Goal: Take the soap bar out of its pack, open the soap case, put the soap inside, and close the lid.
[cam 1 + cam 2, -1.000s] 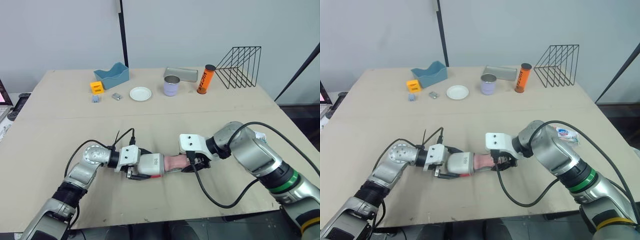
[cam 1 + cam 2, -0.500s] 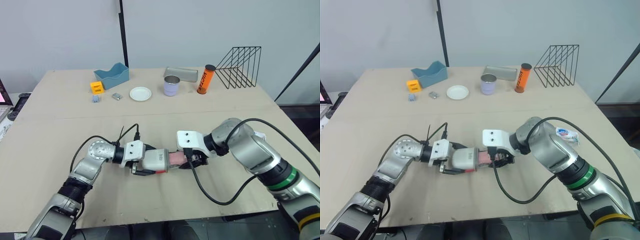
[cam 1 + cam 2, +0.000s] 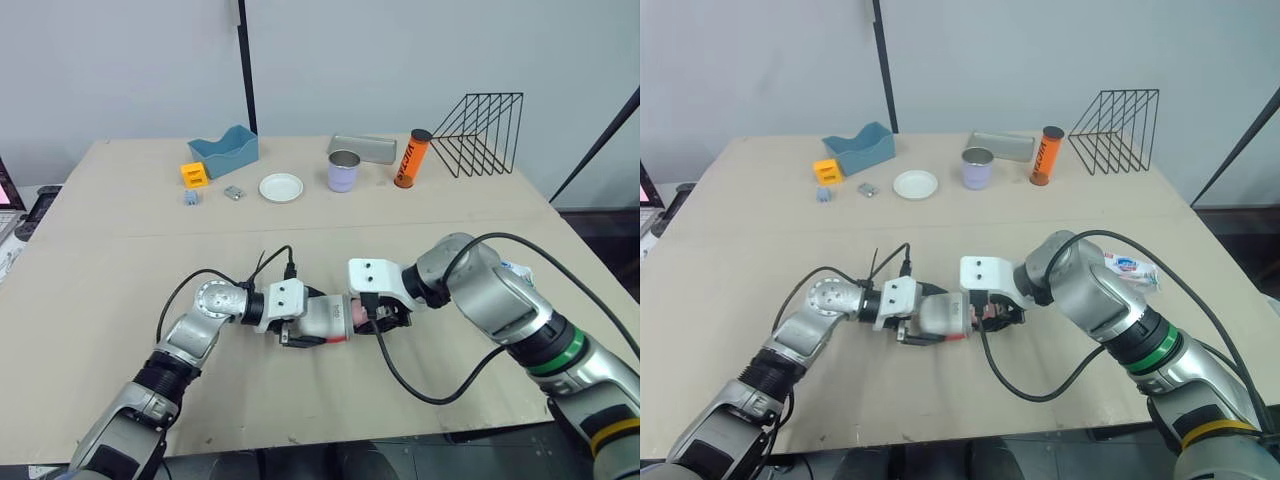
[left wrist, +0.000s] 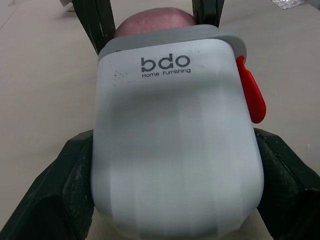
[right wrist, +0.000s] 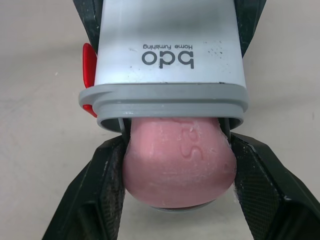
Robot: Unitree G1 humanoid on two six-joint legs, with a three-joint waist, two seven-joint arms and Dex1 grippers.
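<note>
1. Left gripper, head view: clamped on white soap case above table; right gripper just right of case, pinching pink soap.
2. L wrist view: L fingers press both case sides; red latch on case edge.
3. R wrist view: soap part-way in case mouth, R fingers gripping its sides.

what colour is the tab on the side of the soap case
The tab is red; clearest in the left wrist view.
</note>
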